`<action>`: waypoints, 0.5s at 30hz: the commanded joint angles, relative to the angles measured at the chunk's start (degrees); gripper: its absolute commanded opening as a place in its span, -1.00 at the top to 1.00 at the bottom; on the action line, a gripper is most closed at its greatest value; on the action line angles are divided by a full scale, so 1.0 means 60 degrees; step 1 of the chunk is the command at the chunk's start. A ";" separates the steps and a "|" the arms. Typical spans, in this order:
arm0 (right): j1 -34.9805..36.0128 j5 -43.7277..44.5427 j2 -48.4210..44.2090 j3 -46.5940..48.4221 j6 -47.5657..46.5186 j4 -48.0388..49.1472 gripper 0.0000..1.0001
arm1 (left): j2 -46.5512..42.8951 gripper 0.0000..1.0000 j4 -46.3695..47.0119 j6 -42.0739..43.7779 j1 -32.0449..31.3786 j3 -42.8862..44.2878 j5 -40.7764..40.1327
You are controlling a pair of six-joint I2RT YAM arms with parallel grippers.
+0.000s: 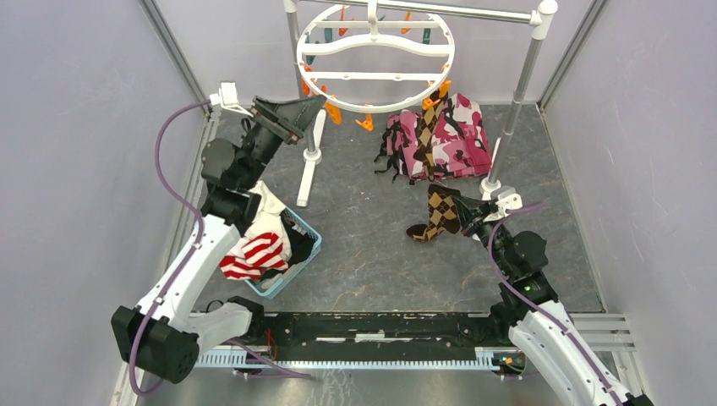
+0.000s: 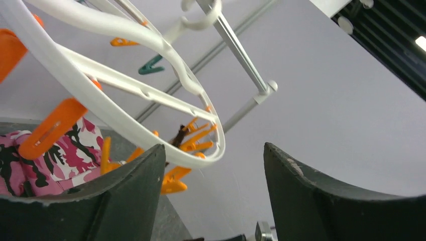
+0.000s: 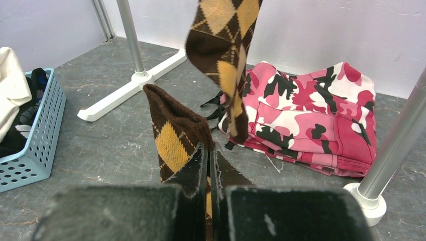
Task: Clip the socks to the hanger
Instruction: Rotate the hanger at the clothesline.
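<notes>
The right gripper [image 3: 211, 165] is pictured pinched tight on one of two argyle socks [image 3: 173, 135], near the foot of a rail pole [image 3: 397, 145], while the second argyle sock [image 3: 226, 45] is hung from the near-right rim of the single hanger [image 1: 380, 76], in front of the camouflage cloth [image 1: 461, 139]. The left gripper [image 2: 213, 150] is raised beside the hanger's left rim, jaws spread wide and nothing held between them. At least one red-and-white striped sock [image 1: 254, 254] is seen in the one blue basket [image 1: 309, 245], partly hidden by the left arm and a white cloth [image 1: 270, 203], so that pile cannot be counted.
</notes>
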 commanded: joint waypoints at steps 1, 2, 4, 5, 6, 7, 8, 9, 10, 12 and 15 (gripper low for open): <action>-0.0025 -0.0049 -0.0036 0.0208 -0.0053 0.0496 1.00 | 0.0677 -0.47 -0.1724 0.0516 0.0054 0.1157 -0.1210; -0.0024 -0.0035 -0.0058 0.0215 -0.0059 0.0473 1.00 | 0.0829 -0.40 -0.1997 0.0568 0.0045 0.1389 -0.1356; -0.0036 -0.0005 -0.0109 0.0201 -0.0096 0.0444 1.00 | 0.1038 -0.35 -0.2378 0.0703 0.0047 0.1719 -0.1603; -0.0016 0.0006 -0.0124 0.0191 -0.0099 0.0430 1.00 | 0.1125 -0.35 -0.2505 0.0736 0.0051 0.1844 -0.1714; -0.0024 0.0015 -0.0135 0.0199 -0.0112 0.0437 1.00 | 0.1202 -0.34 -0.2629 0.0776 0.0055 0.1951 -0.1778; -0.0024 0.0014 -0.0134 0.0195 -0.0109 0.0437 1.00 | 0.1258 -0.34 -0.2778 0.0840 0.0054 0.2080 -0.1903; -0.0025 0.0014 -0.0133 0.0187 -0.0098 0.0440 1.00 | 0.1314 -0.35 -0.2893 0.0881 0.0044 0.2167 -0.1976; -0.0024 0.0022 -0.0139 0.0179 -0.0092 0.0466 1.00 | 0.1343 -0.34 -0.2910 0.0936 0.0043 0.2248 -0.2082; -0.0031 0.0007 -0.0126 0.0172 -0.0089 0.0483 1.00 | 0.1402 -0.34 -0.2912 0.0985 0.0056 0.2296 -0.2146; -0.0035 -0.0014 -0.0110 0.0152 -0.0072 0.0519 1.00 | 0.1577 -0.34 -0.2972 0.1082 0.0045 0.2549 -0.2252; -0.0037 0.0014 -0.0127 0.0168 -0.0080 0.0504 1.00 | 0.1919 -0.20 -0.3029 0.1165 0.0043 0.2935 -0.2302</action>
